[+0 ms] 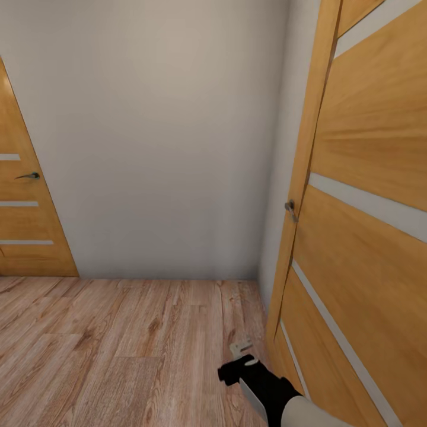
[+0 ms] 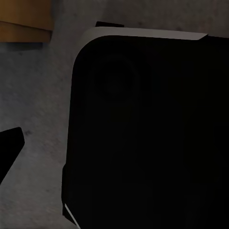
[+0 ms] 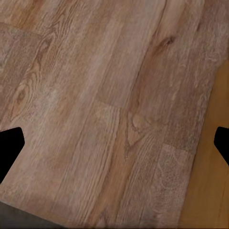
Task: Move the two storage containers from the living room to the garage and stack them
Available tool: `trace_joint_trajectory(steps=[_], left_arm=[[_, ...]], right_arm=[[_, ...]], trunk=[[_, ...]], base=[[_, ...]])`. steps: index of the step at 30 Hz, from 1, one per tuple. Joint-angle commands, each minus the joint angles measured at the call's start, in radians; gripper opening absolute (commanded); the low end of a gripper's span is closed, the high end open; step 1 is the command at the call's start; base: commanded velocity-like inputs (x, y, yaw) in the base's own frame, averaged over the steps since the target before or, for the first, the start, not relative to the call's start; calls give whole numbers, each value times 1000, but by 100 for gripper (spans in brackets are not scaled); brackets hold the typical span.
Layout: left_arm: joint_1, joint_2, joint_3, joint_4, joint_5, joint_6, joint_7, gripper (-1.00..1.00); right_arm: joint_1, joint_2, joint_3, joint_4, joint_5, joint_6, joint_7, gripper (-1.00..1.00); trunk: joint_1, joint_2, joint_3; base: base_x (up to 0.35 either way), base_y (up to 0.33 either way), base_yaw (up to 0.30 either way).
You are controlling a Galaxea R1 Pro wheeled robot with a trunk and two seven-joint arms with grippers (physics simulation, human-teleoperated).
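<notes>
**In transit through a hallway, both claws empty**

You're facing a white wall (image 1: 160,136), an open wooden door (image 1: 367,237) at three o'clock and a closed door (image 1: 24,207) at nine o'clock. Your right gripper (image 1: 242,350) hangs low at five o'clock over the wood-plank floor (image 1: 118,344), fingers spread with nothing between them, probably tucked to clear the door. Your left gripper (image 2: 9,148) shows one fingertip beside a dark robot body (image 2: 152,133); I cannot tell its spread. Neither storage container appears here, so you likely have yet to fetch one.
</notes>
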Motion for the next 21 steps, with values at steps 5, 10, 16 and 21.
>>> trace_joint_trajectory(steps=[5, 10, 16, 21], left_arm=[[-2, 0, -1, -5, 10, -1, 0, 100], [-2, 0, 0, -5, 11, -1, 0, 100], [-2, 0, 0, -5, 11, -1, 0, 100], [-2, 0, 0, -5, 11, -1, 0, 100]], right_arm=[[5, -6, 12, 14, -4, 2, 4, 100], [32, -11, 12, 43, -5, 4, 2, 100], [46, -38, 11, 77, -1, 1, 4, 100], [48, -41, 11, 89, 0, 1, 4, 100]], trunk=[[0, -1, -1], [0, -1, -1], [0, -1, -1], [0, -1, -1]], base=[[0, 0, 0], [0, 0, 0], [0, 0, 0], [0, 0, 0]])
